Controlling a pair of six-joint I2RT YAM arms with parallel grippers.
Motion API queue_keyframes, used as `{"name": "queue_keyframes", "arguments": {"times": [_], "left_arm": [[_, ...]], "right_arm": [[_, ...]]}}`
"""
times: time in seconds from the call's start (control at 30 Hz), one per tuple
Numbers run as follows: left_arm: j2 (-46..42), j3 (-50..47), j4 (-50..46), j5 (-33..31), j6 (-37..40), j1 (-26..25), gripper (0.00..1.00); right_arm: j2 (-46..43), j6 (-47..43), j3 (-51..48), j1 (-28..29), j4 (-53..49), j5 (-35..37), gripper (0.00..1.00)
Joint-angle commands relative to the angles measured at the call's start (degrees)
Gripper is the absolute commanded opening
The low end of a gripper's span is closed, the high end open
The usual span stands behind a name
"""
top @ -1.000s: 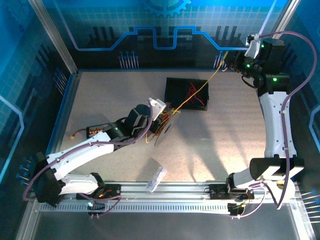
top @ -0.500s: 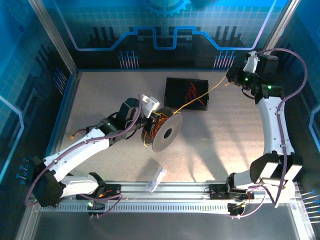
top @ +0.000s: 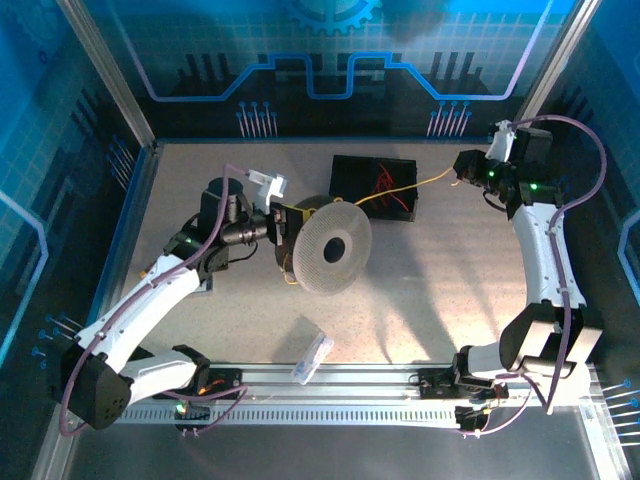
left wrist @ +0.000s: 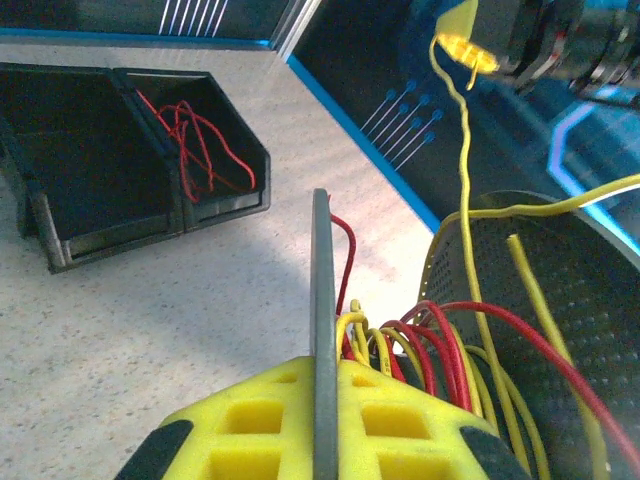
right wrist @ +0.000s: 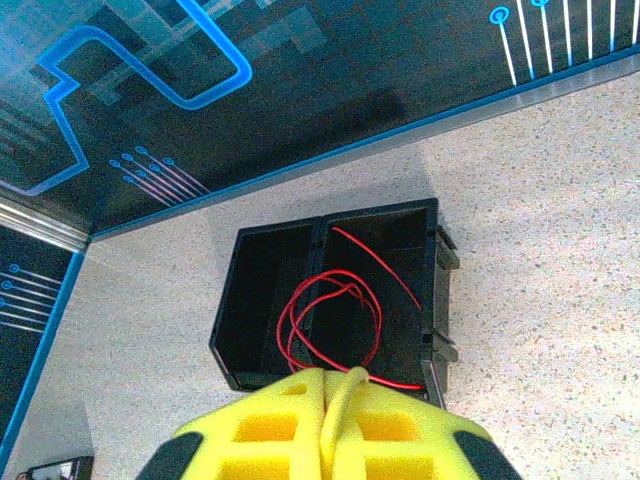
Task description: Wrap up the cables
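several thin cables (left wrist: 430, 345), yellow and red, sit wound in loose loops around the core of a black spool (top: 315, 240), bunched between its two round sides. from that bundle one yellow cable (top: 420, 184) runs out over the far part of the worktop (top: 450, 280), passing above a black bin (top: 350, 172) on its way to my right claw (top: 462, 172). more red cables (right wrist: 335, 300) lie curled inside the bin (right wrist: 262, 290), mostly in one of its two compartments; none of them is touched by either claw.

my left claw (left wrist: 322, 390) is pinched tight on the thin rim of the spool's near side, the edge running straight up between my yellow pads, with the wound cables just to the right of it. from above, my left claw (top: 283, 222) holds the spool at its left edge, and the spool's broad dotted face is turned up toward the overhead camera, near the middle of the worktop.

my right claw (right wrist: 335, 395) is squeezed closed on the yellow cable, which comes out between the yellow pads; it hangs beyond the bin's right side, well apart from the spool.

a small clear plastic piece (top: 313, 357) lies on the worktop near the front rail, apart from everything else.
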Motion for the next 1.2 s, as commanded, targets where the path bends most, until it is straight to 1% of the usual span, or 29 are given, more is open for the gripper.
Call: {"name": "queue_keyframes", "arguments": {"times": [0.0, 0.13, 0.23, 0.33, 0.43, 0.5, 0.6, 0.77, 0.97, 1.07, 1.17], "left_arm": [[-3.1, -0.4, 8.3, 9.7, -9.7, 3.5, 0.0], [-2.6, -1.2, 14.1, 11.6, -18.8, 8.8, 0.0], [-1.6, -1.9, 19.4, 10.8, -26.5, 12.4, 0.0], [-0.3, -2.5, 23.7, 8.2, -33.4, 16.0, 0.0], [1.4, -3.2, 27.8, 5.5, -39.7, 18.8, 0.0], [2.6, -3.3, 30.3, 3.8, -42.3, 19.9, 0.0], [4.1, -2.4, 30.3, 0.8, -43.1, 20.6, 0.0], [7.1, -1.6, 32.8, -2.8, -47.4, 22.7, 0.0], [10.5, 0.7, 33.3, -6.7, -49.5, 23.1, 0.0], [11.4, 0.8, 33.2, -9.5, -50.0, 23.6, 0.0], [12.3, 0.6, 33.2, -11.8, -50.5, 24.6, 0.0]], "right_arm": [[-1.3, -2.2, -1.8, -3.0, 4.9, 4.4, 0.0], [-2.2, -2.3, -5.0, -3.1, 5.7, 4.2, 0.0], [-3.0, -1.5, -7.8, -3.1, 7.0, 2.6, 0.0], [-4.4, -0.1, -11.5, -2.8, 9.4, -0.1, 0.0], [-6.4, 2.4, -15.7, -2.7, 13.1, -4.3, 0.0], [-8.3, 4.9, -18.8, -2.7, 16.3, -7.9, 0.0], [-11.3, 8.4, -23.3, -2.2, 20.5, -12.5, 0.0], [-16.1, 9.5, -29.6, 0.7, 21.7, -14.0, 0.0], [-21.3, 7.6, -34.7, 7.9, 21.0, -14.2, 0.0], [-23.8, 5.9, -37.4, 14.4, 21.2, -14.0, 0.0], [-26.4, 3.1, -39.9, 22.4, 20.5, -11.8, 0.0]]}}
